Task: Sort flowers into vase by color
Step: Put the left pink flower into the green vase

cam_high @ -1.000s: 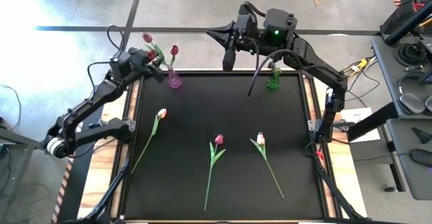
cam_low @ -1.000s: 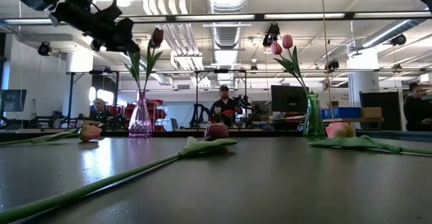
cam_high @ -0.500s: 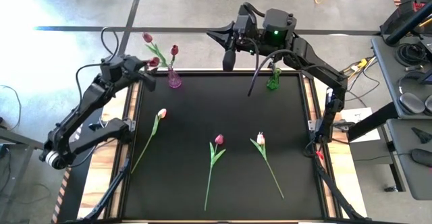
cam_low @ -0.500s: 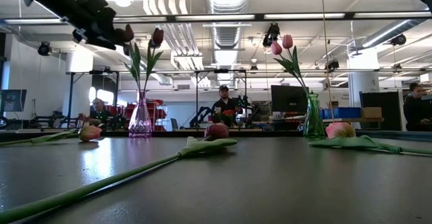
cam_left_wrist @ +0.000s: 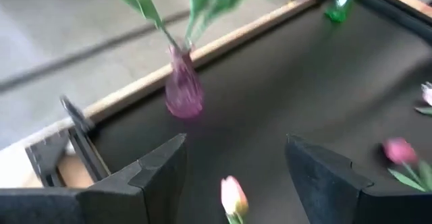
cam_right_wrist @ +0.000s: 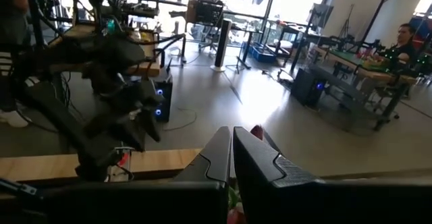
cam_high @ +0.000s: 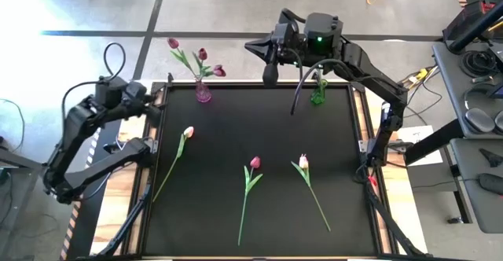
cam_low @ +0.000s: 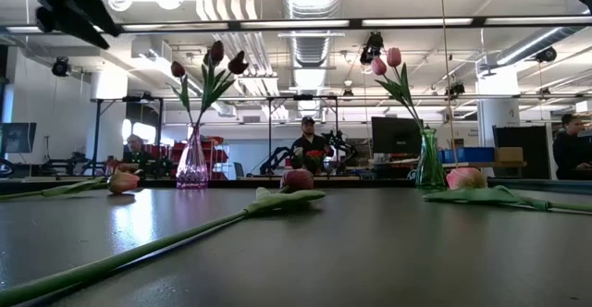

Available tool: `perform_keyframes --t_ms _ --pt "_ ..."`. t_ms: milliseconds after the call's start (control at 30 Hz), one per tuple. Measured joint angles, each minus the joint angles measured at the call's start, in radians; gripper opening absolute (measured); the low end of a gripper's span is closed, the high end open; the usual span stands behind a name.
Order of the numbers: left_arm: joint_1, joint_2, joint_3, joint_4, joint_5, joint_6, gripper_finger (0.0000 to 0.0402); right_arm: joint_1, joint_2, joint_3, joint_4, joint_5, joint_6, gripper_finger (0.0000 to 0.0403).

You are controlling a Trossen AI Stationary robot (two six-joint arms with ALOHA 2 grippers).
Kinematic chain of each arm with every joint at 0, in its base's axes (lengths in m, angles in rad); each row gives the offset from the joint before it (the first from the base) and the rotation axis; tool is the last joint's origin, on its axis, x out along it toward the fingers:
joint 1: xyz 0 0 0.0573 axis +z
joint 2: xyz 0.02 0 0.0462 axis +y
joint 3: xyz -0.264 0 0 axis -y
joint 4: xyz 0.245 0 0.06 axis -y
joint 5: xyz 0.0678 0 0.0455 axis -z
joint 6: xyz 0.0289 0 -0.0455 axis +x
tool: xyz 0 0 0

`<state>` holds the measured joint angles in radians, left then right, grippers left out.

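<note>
A purple vase (cam_high: 203, 93) at the mat's far left holds three magenta flowers (cam_low: 216, 50) by their stems. A green vase (cam_low: 428, 164) at the far right holds two pale flowers (cam_low: 394, 56). Three flowers lie flat on the mat: a pale one (cam_high: 189, 132) at the left, a magenta one (cam_high: 255, 162) in the middle and a pale one (cam_high: 303, 161) beside it. My left gripper (cam_high: 156, 104) hangs open over the table's left edge, left of the purple vase (cam_left_wrist: 183, 92), holding nothing. My right gripper (cam_high: 267, 72) stays shut, raised above the far edge between the vases.
The black mat sits in a wooden frame (cam_high: 259, 82) with dark rails at the sides. Bare mat lies between the lying flowers and the vases. Beyond the far edge, people (cam_low: 306, 145) sit in the room.
My left gripper has let go of a magenta flower in the purple vase. It has drawn back toward the table's left edge. The released flower now stands in the vase with its head leaning toward the right.
</note>
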<state>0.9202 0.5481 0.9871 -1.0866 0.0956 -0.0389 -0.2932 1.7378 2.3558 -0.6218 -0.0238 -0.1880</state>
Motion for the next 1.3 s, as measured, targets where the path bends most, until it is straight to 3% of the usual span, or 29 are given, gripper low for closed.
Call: perform_keyframes --t_ms 100,267,667,833,1100,1300 --pt "-0.038 0.012 0.057 -0.135 0.012 -0.058 0.0231 -0.002 0.000 0.000 -0.010 0.000 -0.009 0.0011" --pt "-0.091 0.025 0.056 -0.258 0.121 -0.156 0.0231 -0.002 0.000 0.000 -0.012 0.000 -0.017 0.0011" --pt "-0.215 0.094 -0.085 -0.264 0.157 -0.303 0.0231 -0.002 0.000 0.000 -0.019 0.000 -0.022 0.0011" --pt "-0.305 0.114 -0.165 -0.181 0.113 -0.419 0.0231 -0.002 0.000 0.000 -0.019 0.000 -0.022 0.0011" --pt "-0.483 0.165 -0.325 -0.056 -0.054 -0.667 0.0231 -0.002 0.000 0.000 -0.019 0.000 -0.023 0.0011" --pt "-0.534 0.274 -0.421 0.070 -0.072 -0.780 0.0231 -0.002 0.000 0.000 -0.019 0.000 -0.024 0.0011"
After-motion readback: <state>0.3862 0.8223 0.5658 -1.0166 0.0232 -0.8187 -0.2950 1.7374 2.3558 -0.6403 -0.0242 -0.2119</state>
